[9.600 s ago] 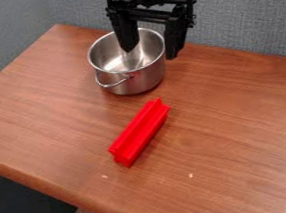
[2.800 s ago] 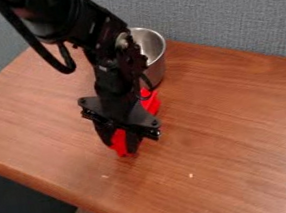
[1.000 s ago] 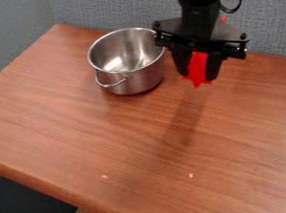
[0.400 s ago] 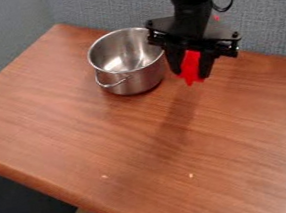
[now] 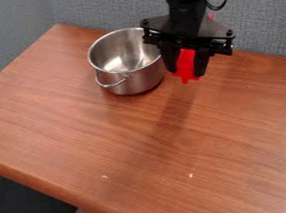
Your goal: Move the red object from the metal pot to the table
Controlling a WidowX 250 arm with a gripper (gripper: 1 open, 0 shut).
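Note:
The red object (image 5: 188, 65) is held slanting in the air across my gripper (image 5: 188, 55), which is shut on it. It sits just right of the metal pot (image 5: 127, 62), above the table (image 5: 124, 142). The pot is a shiny steel round vessel at the back of the table, with an empty-looking inside and a small handle at its front left. My black arm comes down from the top edge of the view, and its fingers (image 5: 170, 52) flank the middle of the block.
A grey wall runs behind the table. The table's near edge cuts diagonally across the lower left, with dark floor and some cables below it.
My gripper has carried the red object a little to the left, toward the pot, over the last second. The pot has stayed where it was.

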